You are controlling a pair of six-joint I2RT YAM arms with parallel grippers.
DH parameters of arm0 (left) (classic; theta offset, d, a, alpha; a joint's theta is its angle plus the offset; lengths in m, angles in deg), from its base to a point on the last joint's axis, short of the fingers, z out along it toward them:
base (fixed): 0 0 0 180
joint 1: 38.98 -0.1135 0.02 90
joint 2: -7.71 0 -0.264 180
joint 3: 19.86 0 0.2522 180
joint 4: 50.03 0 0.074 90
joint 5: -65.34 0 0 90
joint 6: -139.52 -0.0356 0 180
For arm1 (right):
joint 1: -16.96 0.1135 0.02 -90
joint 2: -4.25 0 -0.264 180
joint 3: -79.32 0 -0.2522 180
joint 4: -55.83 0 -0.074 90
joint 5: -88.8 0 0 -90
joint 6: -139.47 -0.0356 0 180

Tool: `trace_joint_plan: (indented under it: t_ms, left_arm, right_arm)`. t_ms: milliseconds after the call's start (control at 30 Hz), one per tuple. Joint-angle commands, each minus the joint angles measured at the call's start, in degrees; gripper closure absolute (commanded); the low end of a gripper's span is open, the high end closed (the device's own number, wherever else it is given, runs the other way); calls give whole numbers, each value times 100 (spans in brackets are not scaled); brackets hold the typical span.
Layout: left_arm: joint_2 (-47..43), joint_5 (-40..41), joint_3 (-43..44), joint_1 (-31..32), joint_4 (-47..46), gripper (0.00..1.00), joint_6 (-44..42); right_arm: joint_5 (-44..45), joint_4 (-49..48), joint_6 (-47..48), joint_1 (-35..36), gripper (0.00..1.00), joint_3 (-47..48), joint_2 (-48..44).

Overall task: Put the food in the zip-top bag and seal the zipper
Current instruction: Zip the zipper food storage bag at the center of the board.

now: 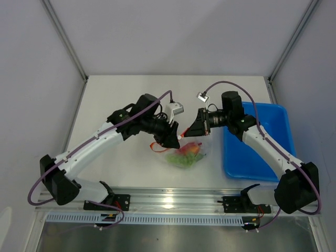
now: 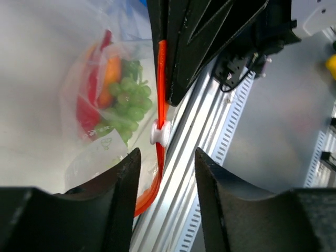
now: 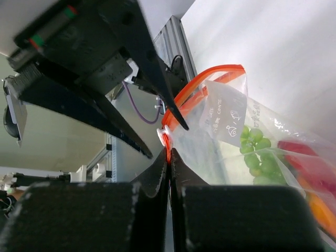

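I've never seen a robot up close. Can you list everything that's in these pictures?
zip-top bag: one, clear, between the two grippers
zipper: one, orange-red, along the bag's mouth
slider: one, white, on the zipper
grapes: one bunch, green, inside the bag
carrot-like piece: one, orange, inside the bag
pepper-like piece: one seen, red, inside the bag
tray: one, blue, right side of the table
table: one, white
rail: one, silver, near edge
left gripper: black, open, fingers either side of the zipper
right gripper: black, shut on the zipper
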Motion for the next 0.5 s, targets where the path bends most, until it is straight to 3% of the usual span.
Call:
trace_joint_plan:
  t_ms: [0, 67, 133, 467]
  left_arm:
    - [-506, 501, -165, -68, -601, 53, 206]
    - [-629, 554, -244, -112, -881, 68, 285]
    - [-752, 493, -315, -182, -1015, 70, 347]
    - [-656, 54, -402, -182, -1463, 58, 355]
  right_arm:
    - [168, -629, -434, 38, 100, -37, -258]
    - [195, -515, -417, 29, 100, -20, -284]
    - [186, -549, -521, 12, 100, -46, -319]
    - [54, -1165, -988, 29, 100, -354, -521]
